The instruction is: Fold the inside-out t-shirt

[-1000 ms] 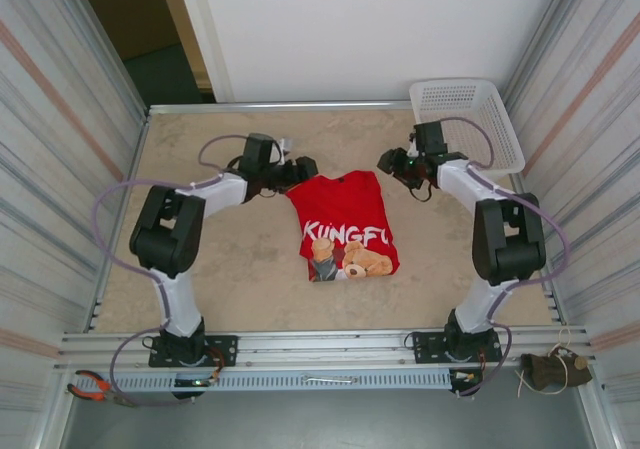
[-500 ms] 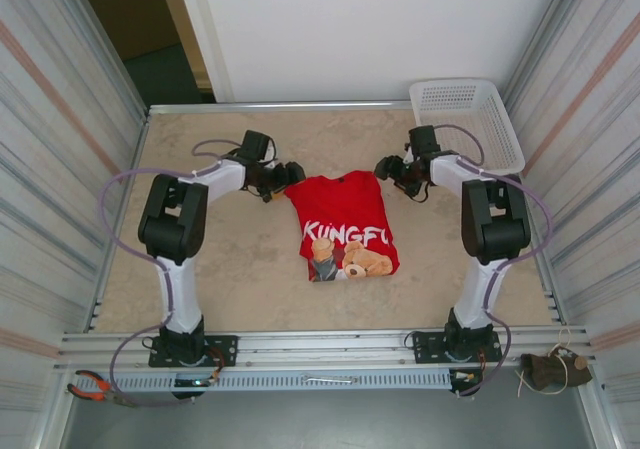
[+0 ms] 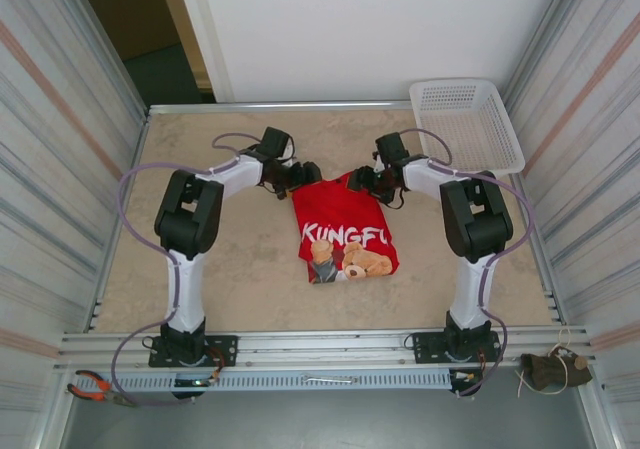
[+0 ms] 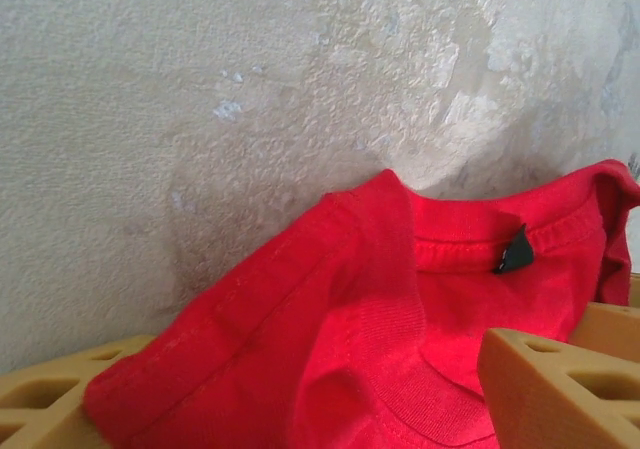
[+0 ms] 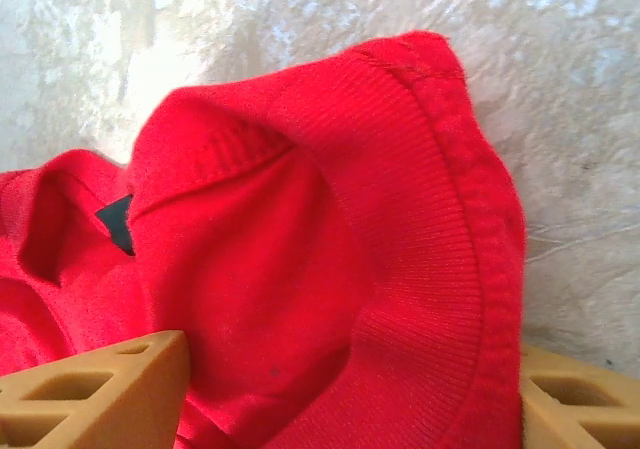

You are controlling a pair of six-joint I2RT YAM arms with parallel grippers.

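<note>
T-shirt: matt red knit cloth, ribbed collar. Counter: rough, mottled beige, stone-like. Basket: white plastic mesh. Left gripper fingers: matt tan plastic. Side walls: striped grey, white and pink.

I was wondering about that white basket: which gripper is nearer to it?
Right. The right gripper is at the far right corner of the shirt, on the side of the basket; the left gripper is at the far left corner, farther off.

Left claw and right claw moved onto the t-shirt.
</note>
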